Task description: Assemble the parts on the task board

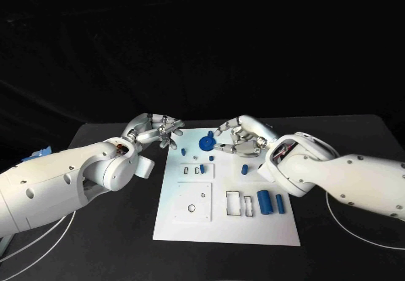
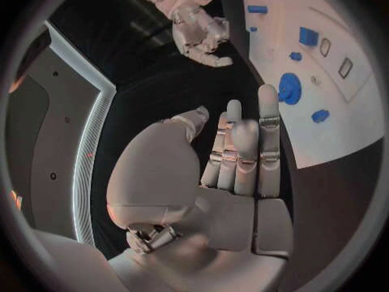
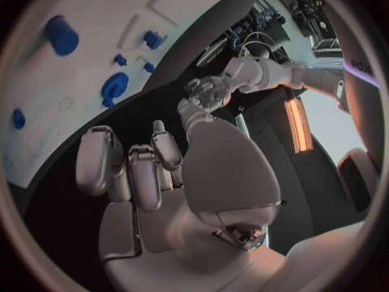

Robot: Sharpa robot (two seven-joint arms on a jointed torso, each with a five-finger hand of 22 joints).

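- White board (image 1: 226, 231) lies mid-table on the black table (image 1: 101, 234); I take it as my landmark.
- Blue gear (image 1: 206, 142) sits near the board's far edge, between my two hands and touched by neither.
- My left hand (image 1: 158, 132) hovers at the board's far left corner, just beside the gear; its fingers are apart and hold nothing, and the left wrist view shows them stretched out with the gear just past the fingertips (image 2: 268, 97).
- My right hand (image 1: 243, 140) hangs over the board's far edge, on the gear's other side, close but apart from it; fingers loosely curled, nothing in them.
- Two blue cylinders (image 1: 264, 202) lie side by side toward the board's near right, well apart from both hands.
- A small blue peg (image 1: 244, 169) stands mid-board, just on the near side of the right hand.
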